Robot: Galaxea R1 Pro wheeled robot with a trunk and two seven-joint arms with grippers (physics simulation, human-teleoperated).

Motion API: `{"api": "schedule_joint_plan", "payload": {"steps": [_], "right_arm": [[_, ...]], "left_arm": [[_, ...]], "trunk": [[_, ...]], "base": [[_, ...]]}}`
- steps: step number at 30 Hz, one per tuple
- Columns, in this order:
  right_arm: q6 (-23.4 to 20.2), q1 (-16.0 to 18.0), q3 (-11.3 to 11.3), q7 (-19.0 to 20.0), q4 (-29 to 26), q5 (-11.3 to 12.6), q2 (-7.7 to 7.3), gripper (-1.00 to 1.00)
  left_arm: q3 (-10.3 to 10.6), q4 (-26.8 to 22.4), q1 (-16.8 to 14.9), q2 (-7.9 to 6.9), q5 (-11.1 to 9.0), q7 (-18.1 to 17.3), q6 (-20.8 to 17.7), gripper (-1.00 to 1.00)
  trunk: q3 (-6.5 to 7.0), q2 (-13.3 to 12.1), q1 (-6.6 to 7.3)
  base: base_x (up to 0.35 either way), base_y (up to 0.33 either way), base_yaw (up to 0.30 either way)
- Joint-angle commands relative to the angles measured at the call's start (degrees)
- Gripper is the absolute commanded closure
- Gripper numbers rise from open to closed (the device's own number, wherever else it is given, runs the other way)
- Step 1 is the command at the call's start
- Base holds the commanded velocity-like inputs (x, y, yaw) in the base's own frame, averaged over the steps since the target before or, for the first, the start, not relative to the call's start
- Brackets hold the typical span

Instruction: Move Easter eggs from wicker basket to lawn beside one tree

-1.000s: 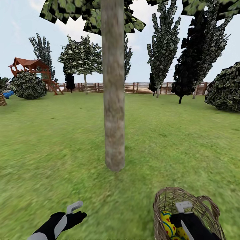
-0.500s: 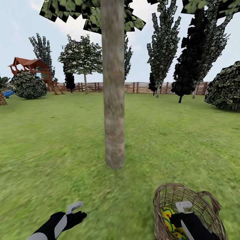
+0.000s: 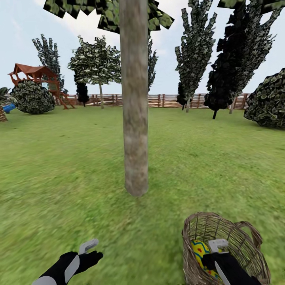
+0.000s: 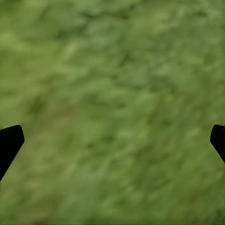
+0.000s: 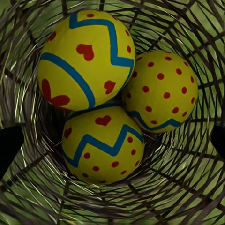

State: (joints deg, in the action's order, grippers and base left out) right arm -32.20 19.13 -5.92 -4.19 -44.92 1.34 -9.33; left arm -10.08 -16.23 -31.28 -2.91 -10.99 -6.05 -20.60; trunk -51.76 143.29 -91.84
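Open lawn (image 3: 71,190) all round the tree (image 3: 135,118) trunk, nothing lying on it. Wicker basket (image 3: 233,237) mouth open upward; three Easter eggs (image 5: 105,98) packed touching at bottom.

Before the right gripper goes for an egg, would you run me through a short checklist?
1. All three eggs in the basket: ok.
2. Right gripper over the basket mouth: ok.
3. Right gripper open: ok, tips at the right wrist view's edges.
4. Tree close ahead on the lawn: ok.
5. Left gripper free, over grass: ok.
6. What supports the basket: cannot tell.
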Motion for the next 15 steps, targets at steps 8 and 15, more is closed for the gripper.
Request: {"api": "schedule_joint_plan", "payload": {"steps": [8, 15], "right_arm": [[-0.32, 0.03, -0.32, -0.38, -0.08, 0.15, -0.07, -1.00], [-0.32, 0.03, -0.32, -0.38, -0.08, 0.15, -0.22, -1.00]], "left_arm": [[-0.29, -0.12, -0.01, 0.21, -0.26, -0.18, -0.13, -1.00], [-0.25, -0.12, -0.01, 0.68, -0.26, -0.17, -0.54, -1.00]], "trunk": [[-1.62, 0.13, -0.17], [-1.62, 0.13, -0.17]], "base": [[0.000, 0.000, 0.000], [0.245, 0.000, 0.000]]}}
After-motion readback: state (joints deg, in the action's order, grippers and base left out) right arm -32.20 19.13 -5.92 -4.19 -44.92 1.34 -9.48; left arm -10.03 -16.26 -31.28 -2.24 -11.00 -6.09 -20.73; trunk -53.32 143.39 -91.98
